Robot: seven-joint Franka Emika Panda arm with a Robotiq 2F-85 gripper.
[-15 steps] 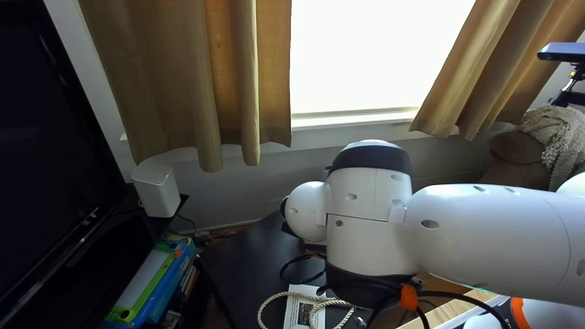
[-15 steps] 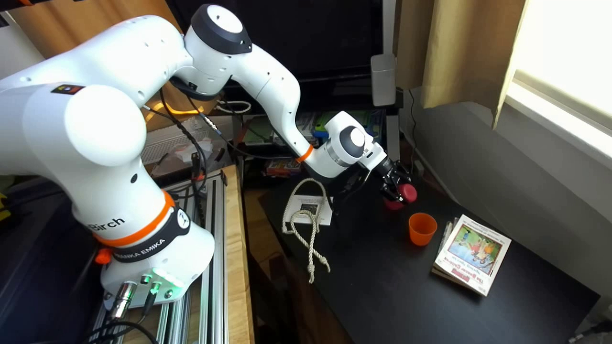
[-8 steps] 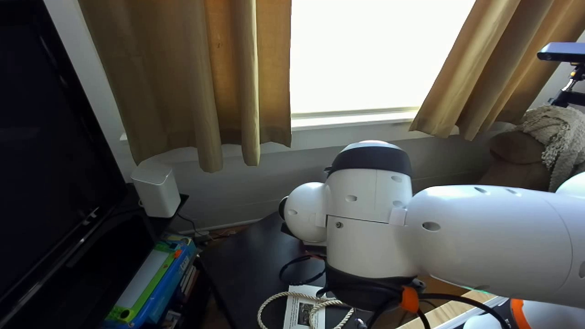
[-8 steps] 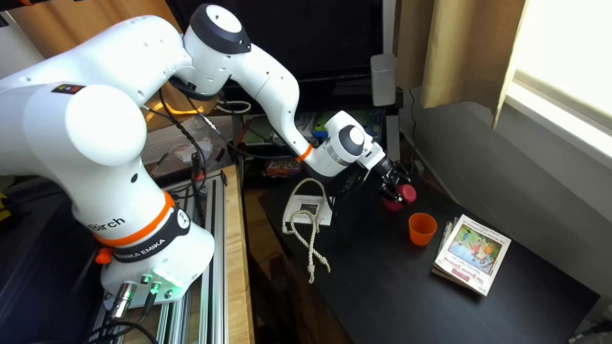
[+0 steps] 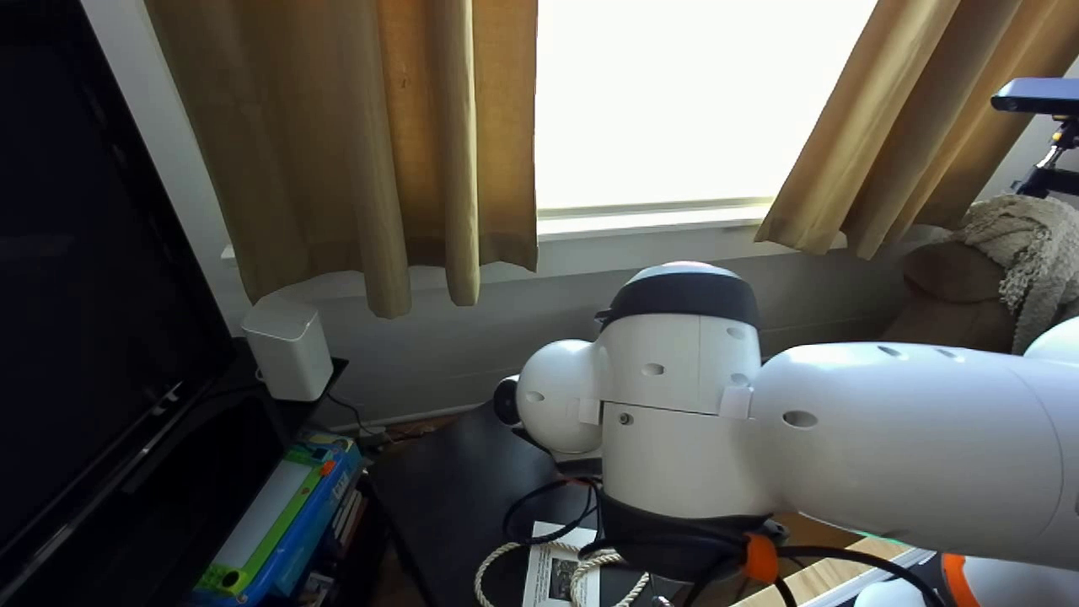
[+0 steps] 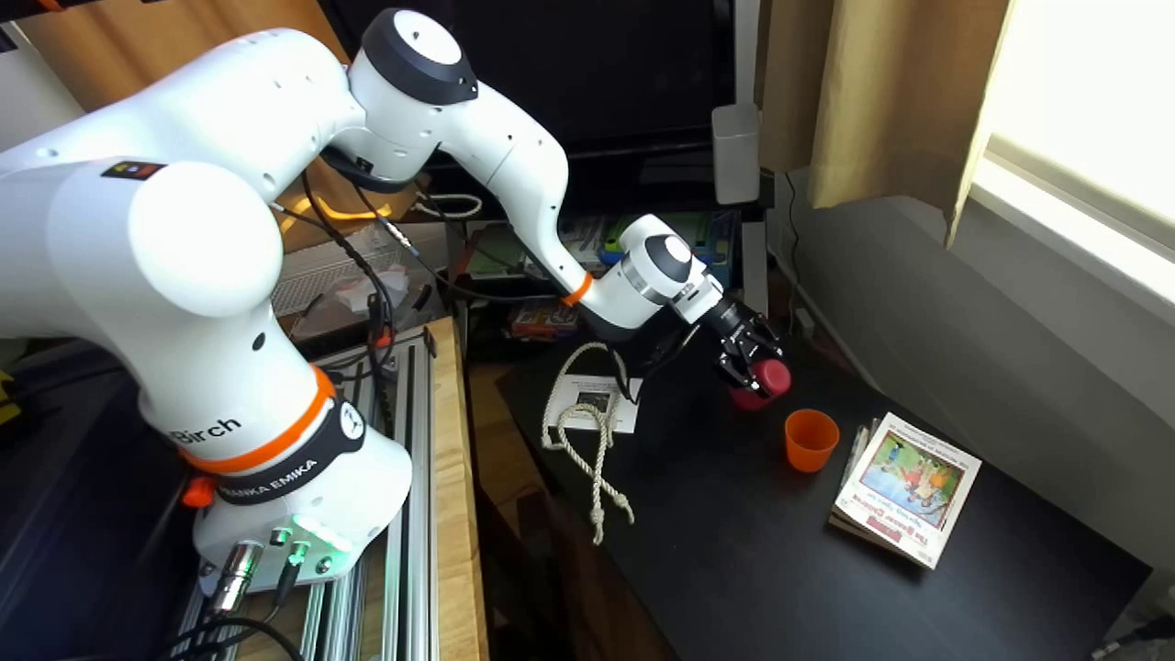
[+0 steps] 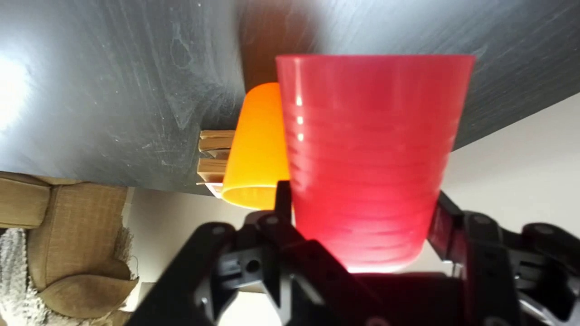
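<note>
In the wrist view, a red cup [image 7: 376, 136] fills the space between the fingers of my gripper [image 7: 364, 201], which is shut on its sides close to the narrow base. That view stands upside down, so the cup's wide end points toward the dark table [image 6: 734, 542]. In an exterior view the cup [image 6: 769, 378] is tilted, its round end facing up and right; whether it touches the table I cannot tell. An orange cup [image 6: 811, 441] stands upright close by; the wrist view shows this orange cup [image 7: 256, 145] partly behind the red one.
Beyond the orange cup lies a stack of books [image 6: 909, 491]. A knotted rope [image 6: 597, 459] rests across a white booklet [image 6: 627, 404] near the table's left side. The wall [image 6: 918, 275] runs along the far side, and a white speaker [image 5: 288, 350] stands on the television stand.
In the exterior views the wrist has shifted a little to the left, and the red cup has moved slightly left and down with the gripper. The orange cup and books have stayed put.
</note>
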